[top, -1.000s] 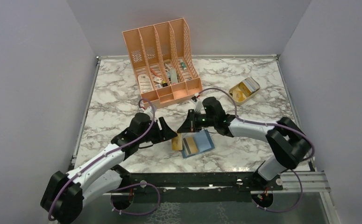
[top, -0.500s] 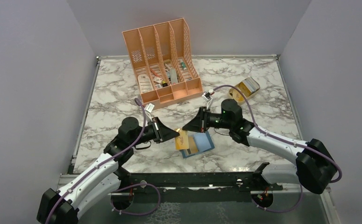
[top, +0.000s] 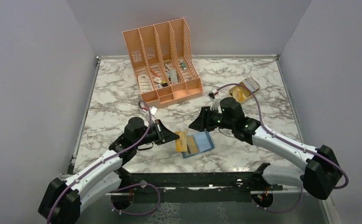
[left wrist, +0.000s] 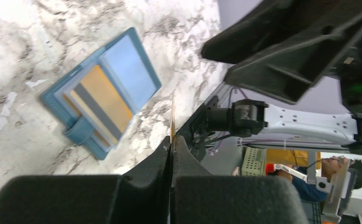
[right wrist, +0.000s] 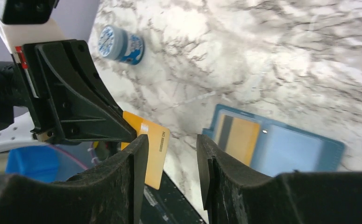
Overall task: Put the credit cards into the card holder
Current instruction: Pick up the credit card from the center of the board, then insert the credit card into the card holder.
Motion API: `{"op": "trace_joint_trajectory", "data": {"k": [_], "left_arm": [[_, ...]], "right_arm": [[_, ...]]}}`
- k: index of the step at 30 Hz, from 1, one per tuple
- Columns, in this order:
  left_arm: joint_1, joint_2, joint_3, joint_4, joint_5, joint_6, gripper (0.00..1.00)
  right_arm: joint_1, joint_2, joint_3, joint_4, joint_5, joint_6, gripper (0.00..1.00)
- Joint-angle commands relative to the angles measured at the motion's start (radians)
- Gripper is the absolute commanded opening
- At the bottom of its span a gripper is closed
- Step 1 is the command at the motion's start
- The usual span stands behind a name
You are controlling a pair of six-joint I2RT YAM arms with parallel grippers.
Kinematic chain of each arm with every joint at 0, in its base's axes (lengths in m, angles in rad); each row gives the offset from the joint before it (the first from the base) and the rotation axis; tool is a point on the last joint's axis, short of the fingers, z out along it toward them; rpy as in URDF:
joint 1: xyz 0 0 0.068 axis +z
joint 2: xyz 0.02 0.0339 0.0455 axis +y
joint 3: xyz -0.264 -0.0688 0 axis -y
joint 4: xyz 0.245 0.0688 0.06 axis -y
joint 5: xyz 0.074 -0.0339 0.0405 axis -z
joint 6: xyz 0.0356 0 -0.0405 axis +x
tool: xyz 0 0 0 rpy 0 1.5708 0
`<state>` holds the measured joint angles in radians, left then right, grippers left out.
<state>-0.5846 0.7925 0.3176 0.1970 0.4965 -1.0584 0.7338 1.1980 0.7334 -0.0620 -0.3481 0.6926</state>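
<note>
From above, the left gripper (top: pixel 174 136) holds a yellow card (top: pixel 181 141) just beside the open blue card holder (top: pixel 203 141), which lies flat on the table (top: pixel 113 102). The right gripper (top: pixel 193 127) hangs close by.

Left wrist view: the jaws pinch the card's thin edge. A striped card (left wrist: pixel 97 95) sits in the holder.

Right wrist view: the jaws are apart, with nothing in their grip.

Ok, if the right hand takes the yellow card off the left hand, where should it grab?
Probably the free end of the yellow card, the part sticking out past the left hand. Bring the open right hand in from the opposite side and close on the flat faces; it looks too thin to pinch by its edges.
</note>
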Motion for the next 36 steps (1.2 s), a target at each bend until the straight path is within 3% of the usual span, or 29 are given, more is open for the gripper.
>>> {"op": "trace_joint_trajectory", "data": {"k": [1, 6, 12, 17, 21, 25, 28, 36], "left_arm": [[0.002, 0.094, 0.034, -0.007, -0.018, 0.041, 0.0], [-0.002, 0.143, 0.056, -0.007, -0.033, 0.042, 0.0], [-0.027, 0.216, 0.057, 0.05, -0.049, -0.011, 0.0], [-0.116, 0.29, 0.096, 0.069, -0.128, -0.01, 0.0], [-0.131, 0.387, 0.094, 0.182, -0.126, -0.045, 0.0], [-0.127, 0.503, 0.13, 0.197, -0.113, -0.023, 0.0], [-0.135, 0.548, 0.158, 0.207, -0.087, -0.019, 0.0], [-0.15, 0.639, 0.198, 0.208, -0.085, -0.009, 0.0]], "right_arm": [[-0.002, -0.062, 0.022, -0.173, 0.202, -0.089, 0.44], [-0.009, -0.038, 0.013, -0.291, 0.356, -0.134, 0.43], [-0.022, 0.008, -0.024, -0.325, 0.409, -0.121, 0.43], [-0.035, 0.081, -0.057, -0.277, 0.366, -0.122, 0.43], [-0.041, 0.141, -0.076, -0.228, 0.345, -0.133, 0.43], [-0.04, 0.192, -0.089, -0.283, 0.438, -0.132, 0.35], [-0.04, 0.128, -0.15, -0.261, 0.393, -0.121, 0.28], [-0.04, 0.069, -0.235, -0.236, 0.287, -0.027, 0.19]]}}
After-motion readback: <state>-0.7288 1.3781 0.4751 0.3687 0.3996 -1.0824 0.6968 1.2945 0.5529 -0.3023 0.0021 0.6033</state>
